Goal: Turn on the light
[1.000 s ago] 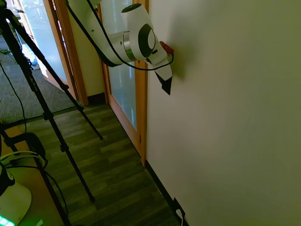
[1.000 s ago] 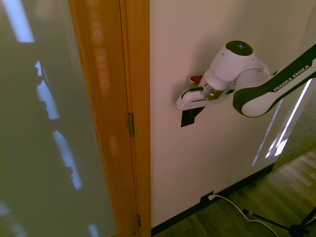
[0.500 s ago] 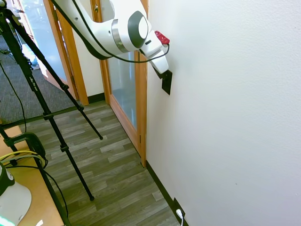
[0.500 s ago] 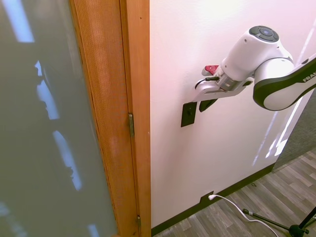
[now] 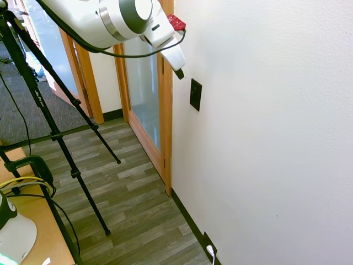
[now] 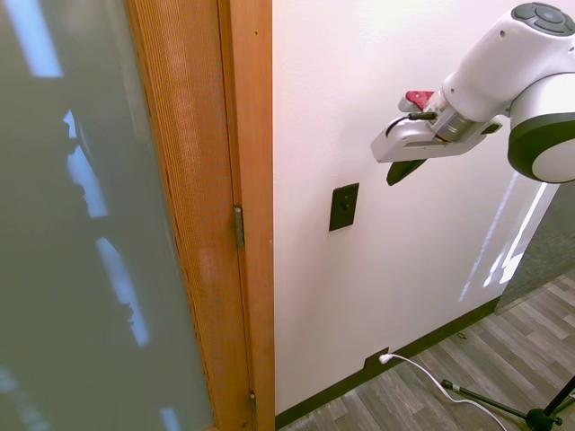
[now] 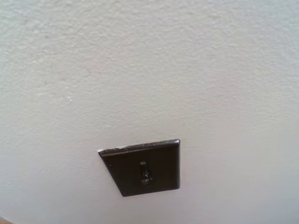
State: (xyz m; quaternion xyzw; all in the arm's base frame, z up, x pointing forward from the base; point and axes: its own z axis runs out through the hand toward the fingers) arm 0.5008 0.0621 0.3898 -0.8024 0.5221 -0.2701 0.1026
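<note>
Bare white wall (image 5: 265, 138) beside the wooden door frame (image 6: 247, 180).
Your light switch (image 5: 195, 94) sits just past that frame's edge; your gripper (image 6: 404, 170) hangs apart from it, up and away, fingers' state unreadable.

My white Franka arm (image 5: 94, 22) reaches in from the upper left of the first exterior view and from the right edge of the second exterior view, forearm roughly level. The wrist tilts the gripper (image 5: 179, 73) slightly downward; its dark fingertips (image 6: 404, 170) show together as one wedge. A red wrist camera sits atop the hand.
</note>
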